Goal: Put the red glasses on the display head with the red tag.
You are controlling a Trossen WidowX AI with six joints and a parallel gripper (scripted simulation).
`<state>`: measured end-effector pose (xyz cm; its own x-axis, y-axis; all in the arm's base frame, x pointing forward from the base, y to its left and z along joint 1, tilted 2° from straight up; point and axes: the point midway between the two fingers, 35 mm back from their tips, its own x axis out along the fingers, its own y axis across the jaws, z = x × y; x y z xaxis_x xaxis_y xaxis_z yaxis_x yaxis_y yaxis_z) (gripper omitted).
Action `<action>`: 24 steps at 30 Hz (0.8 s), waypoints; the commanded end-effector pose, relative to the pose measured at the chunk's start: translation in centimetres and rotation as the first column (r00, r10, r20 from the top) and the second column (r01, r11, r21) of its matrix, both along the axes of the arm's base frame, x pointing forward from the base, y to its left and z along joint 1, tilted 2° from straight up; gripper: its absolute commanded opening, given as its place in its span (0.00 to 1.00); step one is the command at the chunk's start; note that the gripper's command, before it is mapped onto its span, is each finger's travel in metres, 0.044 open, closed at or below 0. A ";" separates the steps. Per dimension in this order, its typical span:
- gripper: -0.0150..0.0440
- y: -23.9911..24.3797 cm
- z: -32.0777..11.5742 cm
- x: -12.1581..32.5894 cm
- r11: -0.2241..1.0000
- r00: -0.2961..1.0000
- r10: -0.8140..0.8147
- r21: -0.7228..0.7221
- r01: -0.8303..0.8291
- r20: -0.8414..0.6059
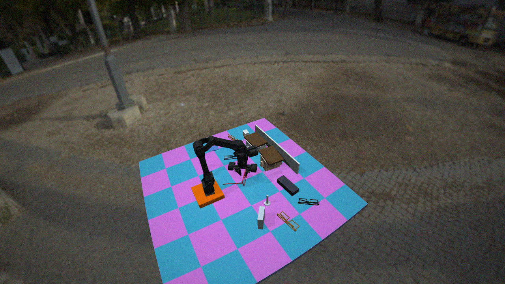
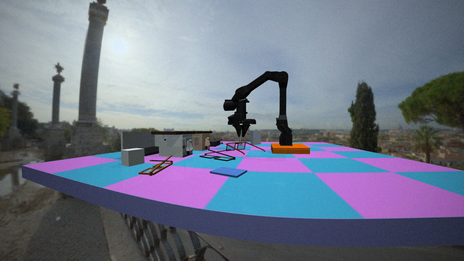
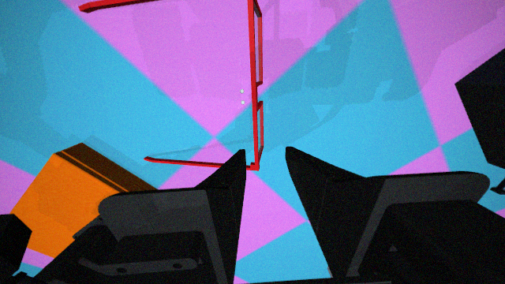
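Claw [image 1: 242,172] [image 2: 241,136] [image 3: 265,153] stands partly open, gripping nothing. Red glasses [image 1: 232,183] [image 2: 256,146] [image 3: 252,51] extend beneath it, temples spread, low over the table [image 1: 212,243] [image 2: 275,194] [image 3: 118,99]; full contact is indeterminable. Brown-topped display heads [image 1: 272,155] [image 2: 162,145] stand beyond, apart from the glasses.
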<state>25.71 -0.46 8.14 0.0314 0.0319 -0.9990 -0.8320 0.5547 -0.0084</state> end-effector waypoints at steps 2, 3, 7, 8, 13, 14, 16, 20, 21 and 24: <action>0.59 0.0 -0.2 0.0 1.000 1.000 -0.001 0.000 0.001 -0.002; 0.59 0.0 -0.2 0.0 1.000 1.000 -0.001 0.000 0.001 -0.002; 0.59 0.0 0.0 -0.2 1.000 1.000 -0.002 0.001 0.002 -0.003; 0.59 0.2 0.3 -0.6 1.000 1.000 -0.005 0.004 0.005 -0.005; 0.49 0.2 0.5 -0.8 1.000 1.000 -0.006 0.005 0.006 -0.006; 0.49 0.2 0.5 -0.8 1.000 1.000 -0.006 0.005 0.006 -0.006; 0.49 0.2 0.5 -0.8 1.000 1.000 -0.006 0.005 0.006 -0.006; 0.49 0.2 0.4 -0.7 1.000 1.000 -0.006 0.005 0.006 -0.006; 0.49 0.2 0.3 -0.7 1.000 1.000 -0.006 0.005 0.006 -0.006; 0.49 0.2 -0.1 -0.7 1.000 1.000 -0.006 0.005 0.006 -0.006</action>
